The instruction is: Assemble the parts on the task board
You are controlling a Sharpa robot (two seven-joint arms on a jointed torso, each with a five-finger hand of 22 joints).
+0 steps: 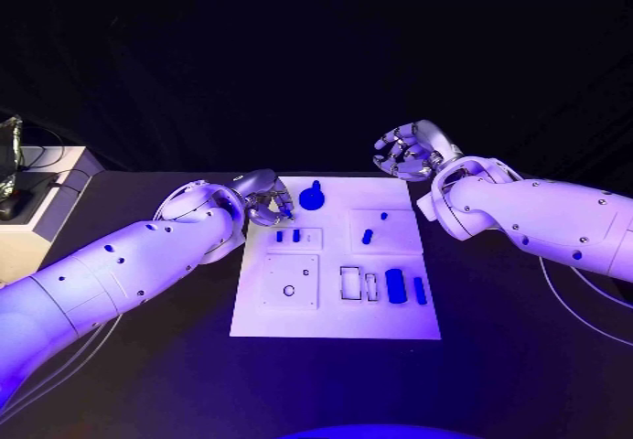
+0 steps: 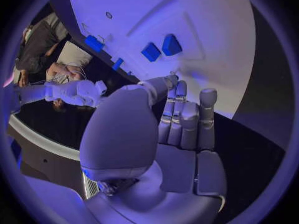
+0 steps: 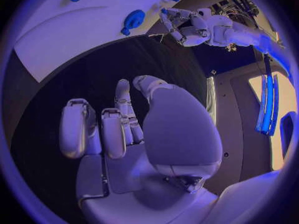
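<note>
The white task board [image 1: 396, 322] lies in the middle of the black table. On it are a round blue part with a tail [image 1: 313, 195], two small blue parts [image 1: 286, 236] in a raised block, two more [image 1: 368, 236] to their right, and long blue pieces [image 1: 394, 286] near the front right. My left hand [image 1: 264, 201] hovers over the board's far left corner, fingers loosely bent, holding another small blue part; the two small blue parts [image 2: 161, 48] lie just beyond its fingers [image 2: 181, 114]. My right hand [image 1: 412, 151] is raised past the far right corner, its fingers [image 3: 93, 129] curled in on nothing.
A white stand with dark equipment [image 1: 39, 206] sits at the table's left edge. Thin cables [image 1: 581, 302] trail under my right arm. Empty slots [image 1: 351, 282] and a ring-shaped hole [image 1: 289, 290] mark the board's front half.
</note>
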